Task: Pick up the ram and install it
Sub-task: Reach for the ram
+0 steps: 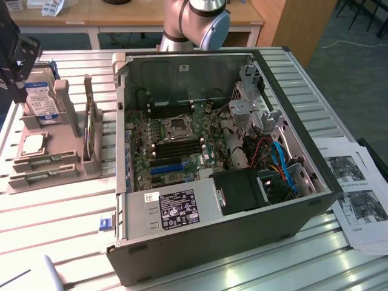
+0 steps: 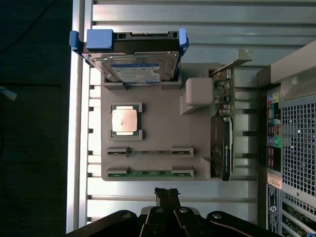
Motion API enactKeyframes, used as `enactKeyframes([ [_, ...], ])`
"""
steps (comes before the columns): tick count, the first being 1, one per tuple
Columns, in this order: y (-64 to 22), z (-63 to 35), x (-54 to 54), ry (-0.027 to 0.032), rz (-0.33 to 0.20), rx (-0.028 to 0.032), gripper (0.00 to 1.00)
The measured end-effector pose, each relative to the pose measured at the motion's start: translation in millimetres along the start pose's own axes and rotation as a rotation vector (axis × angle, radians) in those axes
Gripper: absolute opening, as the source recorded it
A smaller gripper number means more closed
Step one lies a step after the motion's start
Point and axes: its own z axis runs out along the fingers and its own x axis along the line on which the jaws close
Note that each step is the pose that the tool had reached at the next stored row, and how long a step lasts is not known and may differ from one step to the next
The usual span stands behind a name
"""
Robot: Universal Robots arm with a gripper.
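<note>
Computer case: centre of the exterior view, lying open on the table.
Motherboard: inside the case, left part.
Tray: on the table, left of the case.
Hard drive: upright at the tray's far end, upper left.
Processor: on the tray, before the drive.
Ram: in the tray's edge slot, farthest from the drive.
Papers: right of the case.

Above the grey holder the ram end lies open, while a hard drive blocks the opposite end and a graphics card one side.
</note>
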Motion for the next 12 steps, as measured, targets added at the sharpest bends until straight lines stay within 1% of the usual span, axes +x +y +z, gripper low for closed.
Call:
enactKeyframes([
  [12, -0.2, 5.6, -0.2, 0.0, 0.0, 0.0, 0.1],
])
